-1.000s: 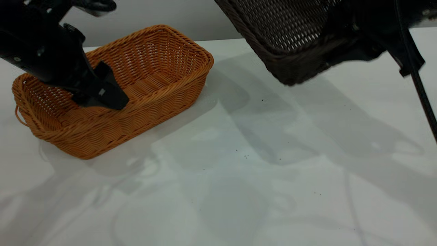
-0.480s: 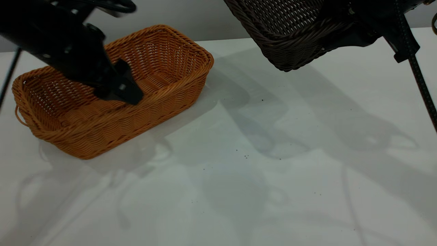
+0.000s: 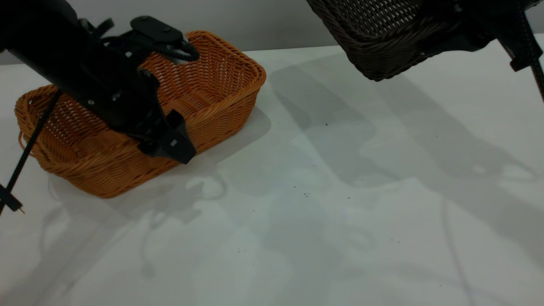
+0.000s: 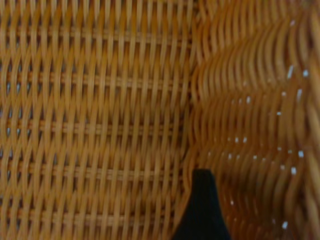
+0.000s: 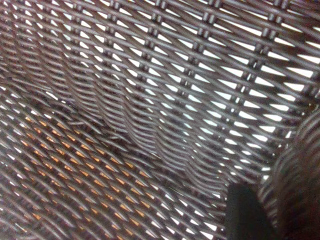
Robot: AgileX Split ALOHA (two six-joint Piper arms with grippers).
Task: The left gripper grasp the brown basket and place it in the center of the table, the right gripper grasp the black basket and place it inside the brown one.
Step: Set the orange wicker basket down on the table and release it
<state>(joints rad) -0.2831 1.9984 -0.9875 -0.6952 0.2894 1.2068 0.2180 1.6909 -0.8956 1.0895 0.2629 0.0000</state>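
The brown basket (image 3: 212, 97) stands on the white table (image 3: 318, 221) at the far left. My left gripper (image 3: 168, 138) is open astride its near long wall. One finger (image 3: 172, 146) hangs outside the wall, and the other finger (image 4: 202, 210) is inside against the weave (image 4: 100, 110). My right gripper (image 3: 452, 27) is shut on the rim of the black basket (image 3: 382, 38) and holds it tilted in the air at the far right. Its finger (image 5: 245, 210) shows inside the dark weave (image 5: 150, 75), and orange glints through the mesh.
The left arm's braided cable (image 3: 25, 153) hangs down past the brown basket's left end, near its loop handle (image 3: 22, 144). The right arm's cable (image 3: 529, 46) runs down at the far right edge. A grey wall (image 3: 276, 21) stands behind the table.
My left gripper has moved from inside the brown basket toward the front, onto its near wall. My right gripper has carried the black basket farther right. The brown basket has not moved.
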